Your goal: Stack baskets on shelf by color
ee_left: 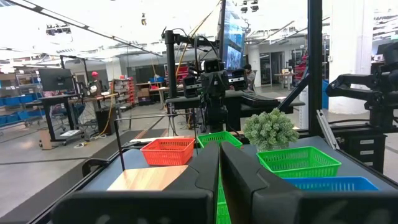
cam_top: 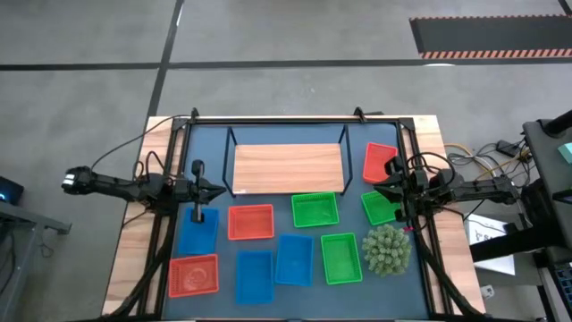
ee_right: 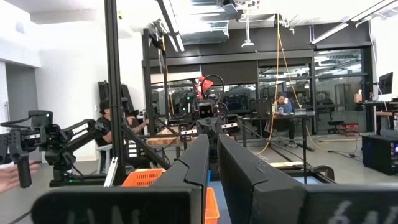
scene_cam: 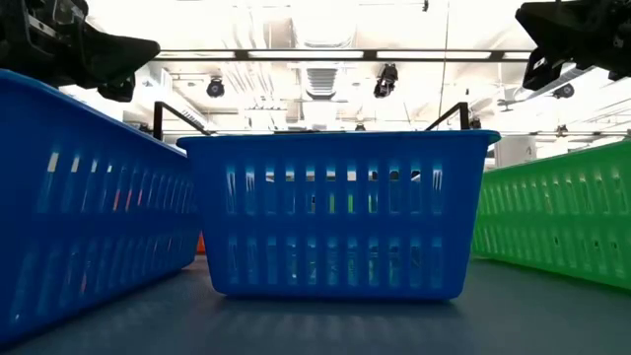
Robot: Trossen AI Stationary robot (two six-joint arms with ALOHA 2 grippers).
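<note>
Light-wood shelf at the mat's far side, bare. Nine baskets on the mat: three blue, three green, three orange-red. One spiky plant ball. Left gripper pressed together, empty, beside the shelf's left end. Right gripper nearly closed, empty, between an orange-red and a green basket.

The light-wood shelf board in its thin black wire frame lies bare and reachable from above; perforated plastic baskets and a spiky green plant ball crowd the dark-blue tabletop mat below it.
</note>
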